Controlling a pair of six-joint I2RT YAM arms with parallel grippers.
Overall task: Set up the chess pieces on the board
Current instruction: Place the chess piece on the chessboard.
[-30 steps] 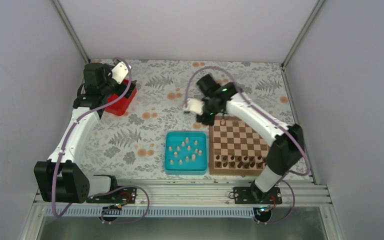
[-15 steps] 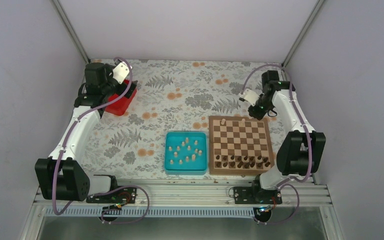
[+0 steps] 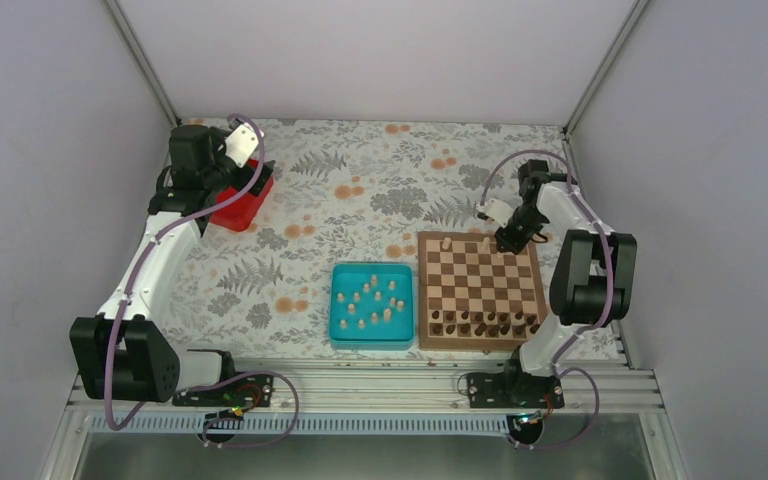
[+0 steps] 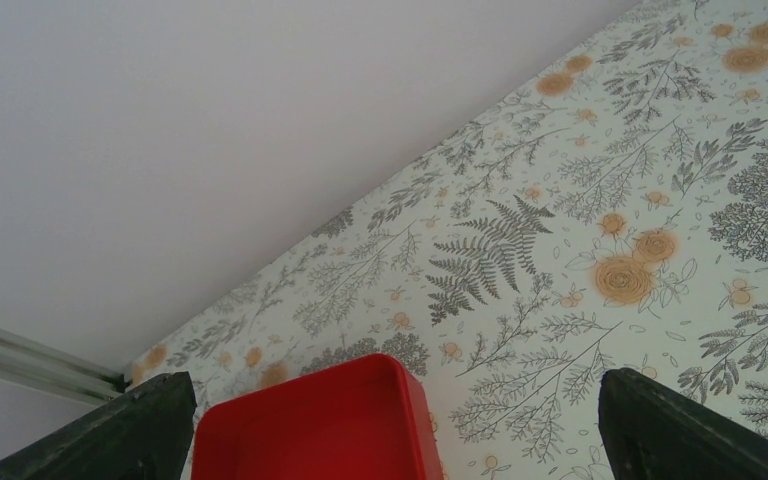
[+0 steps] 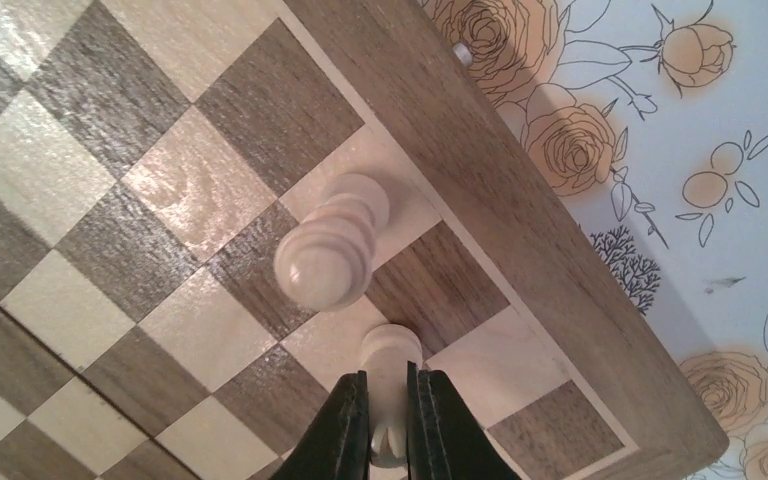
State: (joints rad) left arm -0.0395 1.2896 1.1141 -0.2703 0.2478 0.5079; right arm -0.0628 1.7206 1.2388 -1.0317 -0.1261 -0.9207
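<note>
- My right claw [image 5: 388, 425] is pinched narrow on one pale piece [image 5: 392, 350]. Its long axis runs along my fingers, pointing down at the board [image 5: 520, 250].
- I hang at the board's far edge, in its right half. I cannot tell whether the piece's base touches a square yet.
- A standing piece [image 5: 332, 248] is just beside mine, toward the board's middle. I judge the set-down must go straight down to stay clear of it.
- Most other pale pieces [image 3: 370, 303] sit in the teal tray [image 3: 338, 335], just left of the board.
- My left claw [image 3: 252, 172] is wide open over the red bin [image 3: 238, 205], well apart from the board.
</note>
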